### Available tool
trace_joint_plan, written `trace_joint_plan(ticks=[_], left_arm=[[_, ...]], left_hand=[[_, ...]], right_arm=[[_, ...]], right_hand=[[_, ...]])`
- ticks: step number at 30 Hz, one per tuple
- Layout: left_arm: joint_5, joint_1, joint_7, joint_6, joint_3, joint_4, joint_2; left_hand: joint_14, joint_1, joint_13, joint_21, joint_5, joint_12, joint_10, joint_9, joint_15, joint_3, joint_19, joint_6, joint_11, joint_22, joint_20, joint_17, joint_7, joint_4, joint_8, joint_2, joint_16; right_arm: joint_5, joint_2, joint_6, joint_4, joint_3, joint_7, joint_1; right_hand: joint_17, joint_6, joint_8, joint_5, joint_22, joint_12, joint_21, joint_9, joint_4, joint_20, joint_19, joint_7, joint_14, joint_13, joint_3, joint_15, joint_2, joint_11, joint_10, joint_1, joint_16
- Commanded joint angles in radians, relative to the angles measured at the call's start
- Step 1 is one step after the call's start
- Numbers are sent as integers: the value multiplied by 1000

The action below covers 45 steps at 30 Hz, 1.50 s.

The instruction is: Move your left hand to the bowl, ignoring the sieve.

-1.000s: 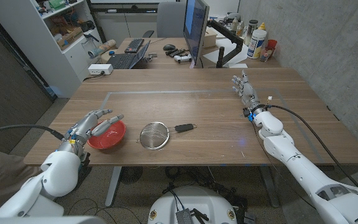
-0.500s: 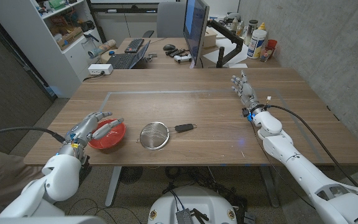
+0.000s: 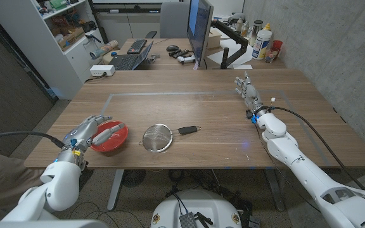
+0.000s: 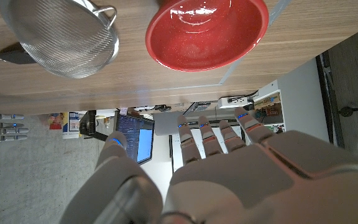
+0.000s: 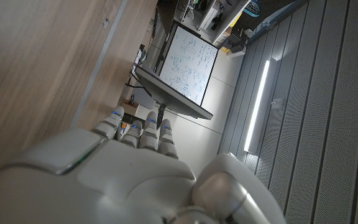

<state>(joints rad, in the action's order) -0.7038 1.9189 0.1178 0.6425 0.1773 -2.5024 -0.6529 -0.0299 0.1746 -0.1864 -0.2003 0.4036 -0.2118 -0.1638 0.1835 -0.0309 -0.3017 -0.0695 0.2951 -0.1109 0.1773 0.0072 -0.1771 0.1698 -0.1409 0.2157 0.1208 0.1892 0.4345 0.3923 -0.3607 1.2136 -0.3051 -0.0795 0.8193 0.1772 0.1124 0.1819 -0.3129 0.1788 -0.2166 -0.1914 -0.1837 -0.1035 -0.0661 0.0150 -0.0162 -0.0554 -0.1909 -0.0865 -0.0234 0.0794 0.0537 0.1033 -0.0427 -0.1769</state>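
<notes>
- Left hand (image 3: pixel 89 131), table's near-left corner, about 8 o'clock from table centre. Fingers apart and loosely curved, nothing held. Fingertips (image 3: pixel 115 126) reach over the near rim of the red bowl (image 3: pixel 111 137); contact cannot be told from the head view.
- Red bowl sits just at 3 o'clock of the left hand, close to the table's near edge (image 3: pixel 170 168). Risk: a push from the fingers could slide or tip the bowl toward that edge, as it looks light and shallow.
- In the left wrist view the bowl (image 4: pixel 207 33) and the left hand (image 4: pixel 229 177) appear apart, with background between the fingertips and the rim; height above the bowl is hard to judge.
- Sieve (image 3: pixel 157 137) lies at 3 o'clock of the bowl, near but not touching, black handle (image 3: pixel 189 130) pointing away toward 2 o'clock. Risk: an overshoot past the bowl could carry the fingers into the mesh.
- Sieve rim is cut off at the frame edge in the left wrist view.
- Right hand (image 3: pixel 249 90), far right, about 2 o'clock from table centre, well apart from both things. Stands upright, fingers fairly straight and close together, empty. Its palm side is hidden.
</notes>
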Motion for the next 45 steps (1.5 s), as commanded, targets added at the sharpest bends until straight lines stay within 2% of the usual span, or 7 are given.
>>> trace_joint_plan(ticks=[1,13,16,20,37,45], left_arm=[[-97,35,-64,53,-4,-22,-21],[-71,27,-42,12,-4,1,34],[-72,20,-37,4,-12,11,33],[-70,8,-33,-3,-21,21,30],[-44,-32,-17,-12,-59,65,4],[-33,-45,2,-10,-81,84,-13]], left_hand=[[7,6,-3,-4,9,-9,-8,5,-61,3,-12,6,0,-1,-3,-2,1,-4,4,3,9],[9,6,-3,-4,13,-8,-9,5,-60,5,-17,6,0,-1,-3,-2,2,-4,2,6,8],[10,6,-3,-4,14,-8,-9,5,-60,6,-17,4,-1,-1,-3,-2,2,-4,0,6,8],[9,7,-3,-2,20,-3,-5,5,-61,9,-18,-47,0,-1,-2,-3,13,-4,-22,9,5],[5,8,-3,-1,26,1,1,5,-61,11,-22,-44,-1,-1,-9,-3,11,-3,-19,10,2],[9,10,-3,-2,30,1,-2,5,-78,13,-27,-45,-2,-1,-17,-3,11,-3,-19,11,3]], right_arm=[[-4,3,-1,-3,-4,-4,-2],[-4,8,3,4,-3,-2,2],[-4,9,1,4,-3,-1,3],[-3,10,8,6,-2,1,6],[-4,13,4,-1,4,8,10],[-7,18,1,-8,2,0,2]], right_hand=[[3,6,10,1,2,-6,-6,-2,-4,-2,-3,2,-6,0,2,0,21,-4,5,-5,-7],[3,6,10,1,2,-6,-5,-2,-4,-2,-3,2,-6,0,2,0,21,-4,5,-5,-7],[3,6,10,1,2,-6,-5,-2,-4,-2,-3,1,-6,0,2,0,21,-3,6,-6,-7],[3,5,9,1,2,-6,-5,-2,-4,-1,-3,3,-6,0,2,0,21,0,5,-6,-7],[3,5,9,1,2,-6,-5,-2,-4,-2,-5,3,-6,0,3,0,21,-3,5,-6,-7],[3,5,10,1,2,-8,-6,-2,-3,-4,-3,2,7,0,3,0,22,-6,8,-6,-11]])
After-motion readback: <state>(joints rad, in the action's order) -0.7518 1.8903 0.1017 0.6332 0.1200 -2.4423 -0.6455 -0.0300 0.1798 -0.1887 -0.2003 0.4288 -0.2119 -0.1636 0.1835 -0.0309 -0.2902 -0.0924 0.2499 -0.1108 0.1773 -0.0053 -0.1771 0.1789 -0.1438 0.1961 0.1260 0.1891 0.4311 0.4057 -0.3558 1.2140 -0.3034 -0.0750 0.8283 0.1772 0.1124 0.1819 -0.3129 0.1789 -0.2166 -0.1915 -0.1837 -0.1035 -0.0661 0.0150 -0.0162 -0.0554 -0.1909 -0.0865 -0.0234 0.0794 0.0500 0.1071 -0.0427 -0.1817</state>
